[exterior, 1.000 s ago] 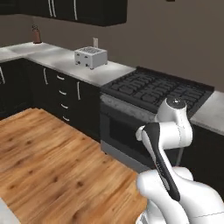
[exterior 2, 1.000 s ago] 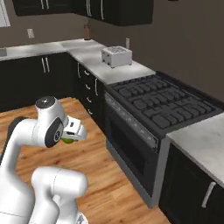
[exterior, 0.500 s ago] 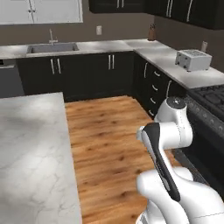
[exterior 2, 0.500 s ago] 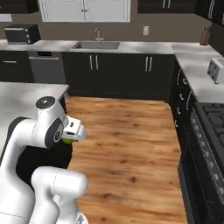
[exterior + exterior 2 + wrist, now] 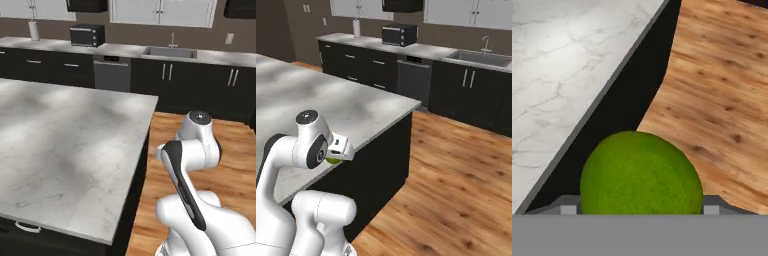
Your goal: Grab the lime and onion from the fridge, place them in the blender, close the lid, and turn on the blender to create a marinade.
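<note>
Up front in the left base view, the white arm (image 5: 192,165) rises from the lower right beside a marble island counter (image 5: 65,145) with black sides. Behind it runs a back counter with a sink (image 5: 170,51), a grey dishwasher (image 5: 111,73) and a black microwave (image 5: 87,35) under white wall cupboards. Wooden floor (image 5: 235,160) lies to the right of the island.

Seen from the right base view, the arm stands at the lower left with its hand turned toward the island's edge. The gripper (image 5: 336,156) holds the lime (image 5: 332,160), a sliver of green showing just under the white hand. The microwave (image 5: 399,35) and a paper towel roll (image 5: 356,28) stand on the back counter.

Looking along the hand view, the lime (image 5: 641,172) sits large between the two fingers, their grey tips touching it on either side. Beyond it are the island's marble top, its black side and the wooden floor.
</note>
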Robot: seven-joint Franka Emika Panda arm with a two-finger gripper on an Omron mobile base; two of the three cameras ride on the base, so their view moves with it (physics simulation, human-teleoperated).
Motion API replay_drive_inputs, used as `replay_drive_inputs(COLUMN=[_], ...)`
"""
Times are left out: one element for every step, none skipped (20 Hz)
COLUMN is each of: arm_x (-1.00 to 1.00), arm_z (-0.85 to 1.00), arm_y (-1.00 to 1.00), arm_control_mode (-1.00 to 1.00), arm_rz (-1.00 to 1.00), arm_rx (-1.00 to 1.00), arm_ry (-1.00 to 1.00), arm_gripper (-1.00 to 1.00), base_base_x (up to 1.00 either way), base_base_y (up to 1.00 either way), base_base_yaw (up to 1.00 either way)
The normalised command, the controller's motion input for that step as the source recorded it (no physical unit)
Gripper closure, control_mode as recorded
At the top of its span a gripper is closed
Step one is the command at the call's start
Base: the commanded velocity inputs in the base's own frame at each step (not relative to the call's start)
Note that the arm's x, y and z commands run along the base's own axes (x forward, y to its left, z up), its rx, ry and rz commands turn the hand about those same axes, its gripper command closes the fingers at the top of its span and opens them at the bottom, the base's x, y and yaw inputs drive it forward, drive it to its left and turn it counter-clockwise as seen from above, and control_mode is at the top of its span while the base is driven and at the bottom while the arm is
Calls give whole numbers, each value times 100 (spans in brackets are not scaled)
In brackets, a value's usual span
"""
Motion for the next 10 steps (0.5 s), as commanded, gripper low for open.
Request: replay_drive_inputs(arm_x=[0, 0, 0, 0, 0, 0, 0, 0, 0, 0], arm_z=[0, 0, 0, 0, 0, 0, 0, 0, 0, 0], arm_y=[0, 0, 0, 0, 0, 0, 0, 0, 0, 0], arm_control_mode=[100, 100, 100, 100, 100, 100, 100, 100, 100, 100], arm_rz=[0, 0, 0, 0, 0, 0, 0, 0, 0, 0], arm_rx=[0, 0, 0, 0, 0, 0, 0, 0, 0, 0], arm_ry=[0, 0, 0, 0, 0, 0, 0, 0, 0, 0], arm_gripper=[100, 100, 100, 100, 100, 100, 100, 100, 100, 100], base_base_x=[0, 0, 0, 0, 0, 0, 0, 0, 0, 6], base_base_y=[0, 0, 0, 0, 11, 36, 60, 66, 61, 49], base_base_yaw=[73, 72, 68, 58, 45, 34, 25, 19, 21, 41])
